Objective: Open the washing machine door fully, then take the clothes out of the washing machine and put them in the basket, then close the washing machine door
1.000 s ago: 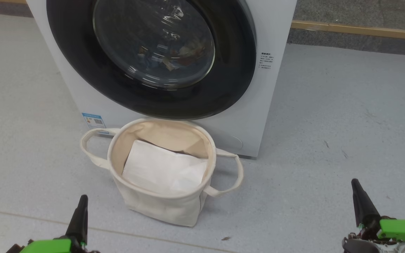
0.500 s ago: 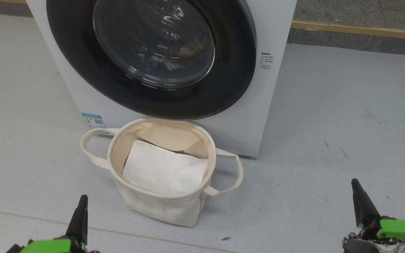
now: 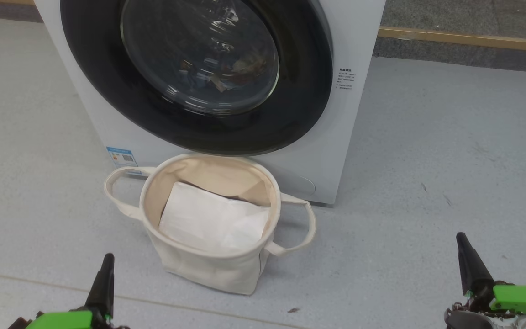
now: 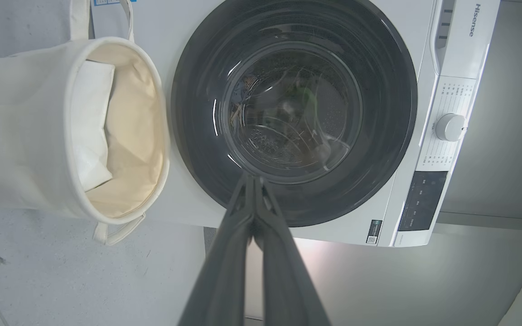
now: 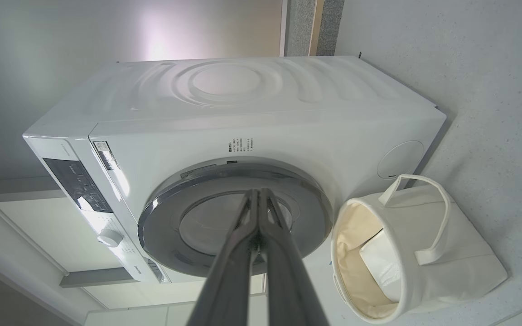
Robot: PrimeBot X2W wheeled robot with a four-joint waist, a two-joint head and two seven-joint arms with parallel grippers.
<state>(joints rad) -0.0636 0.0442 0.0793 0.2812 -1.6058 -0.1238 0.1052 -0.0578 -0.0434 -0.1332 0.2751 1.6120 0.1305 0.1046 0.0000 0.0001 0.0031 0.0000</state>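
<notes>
Closed washing machine door (image 3: 199, 68), basket (image 3: 208, 269) just before it holding a white sheet (image 3: 213, 219); left gripper (image 3: 107, 258) and right gripper (image 3: 461, 237) hang empty, jaws pressed together.

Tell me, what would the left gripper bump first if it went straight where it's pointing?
Probably the washing machine door: the left gripper aims at the edge of its glass. Nothing seems to stand between, though depth is hard to judge.

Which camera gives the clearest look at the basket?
The head view: the basket sits whole at centre, seen from above, with a white sheet inside. The left wrist view shows it sideways, cut off at the left edge; the right wrist view shows it sideways at lower right.
</notes>
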